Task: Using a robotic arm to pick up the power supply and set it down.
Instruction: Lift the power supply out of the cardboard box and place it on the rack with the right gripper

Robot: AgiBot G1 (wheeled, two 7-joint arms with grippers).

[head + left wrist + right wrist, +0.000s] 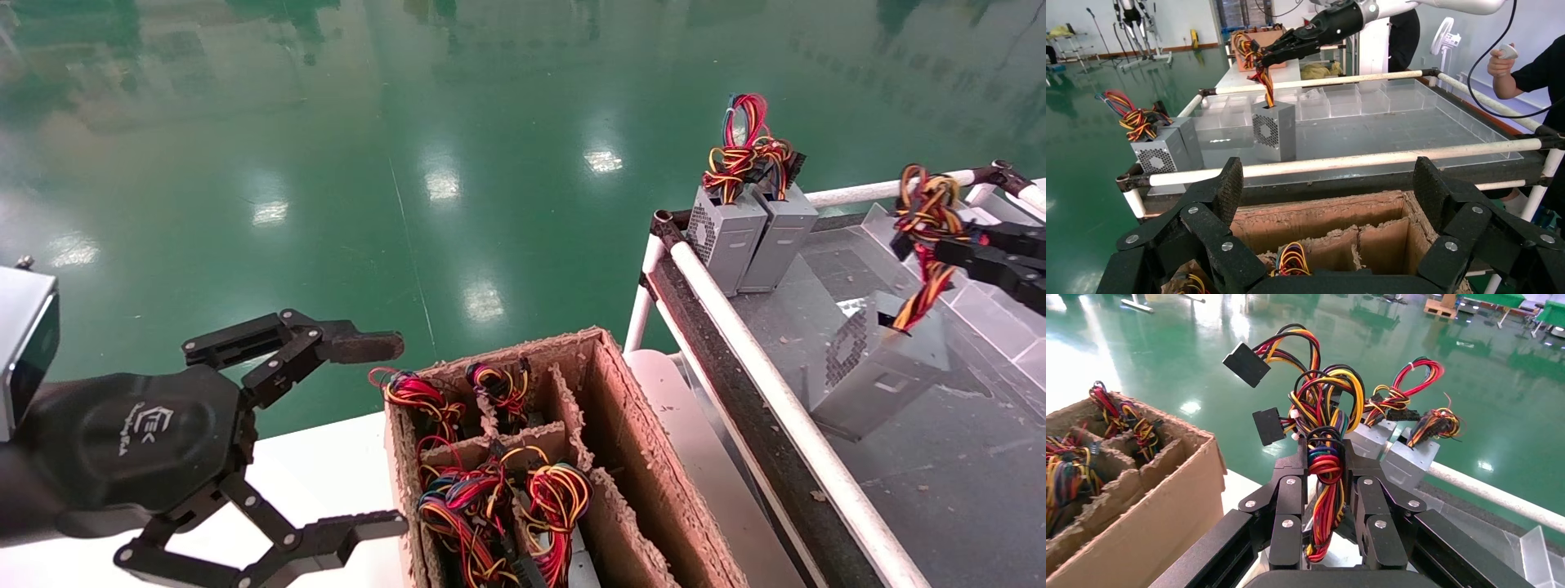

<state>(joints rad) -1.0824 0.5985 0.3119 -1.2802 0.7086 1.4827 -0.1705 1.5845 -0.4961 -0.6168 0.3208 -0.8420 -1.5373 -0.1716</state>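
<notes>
The right pincer [927, 237] is clamped on the wire bundle [1324, 471] of the power supply [878, 367], which hangs tilted above the tray [964, 457]; the box looks heavy and may swing. The left pincer [384, 433] hangs wide open, empty, beside the cardboard box [645, 457].

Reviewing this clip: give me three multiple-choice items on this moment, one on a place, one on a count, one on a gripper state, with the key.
1. Where is the power supply hanging from the right gripper?
A. over the grey tray
B. inside the cardboard box
C. on the green floor

2. How many power supplies stand at the tray's far corner?
A. one
B. two
C. four

3. The left gripper is
A. open, empty
B. shut on wires
C. shut on cardboard

Key: 1 A, it hangs by its wires above the tray; 2 B, a pair side by side; 3 A, fingers spread beside the box.
</notes>
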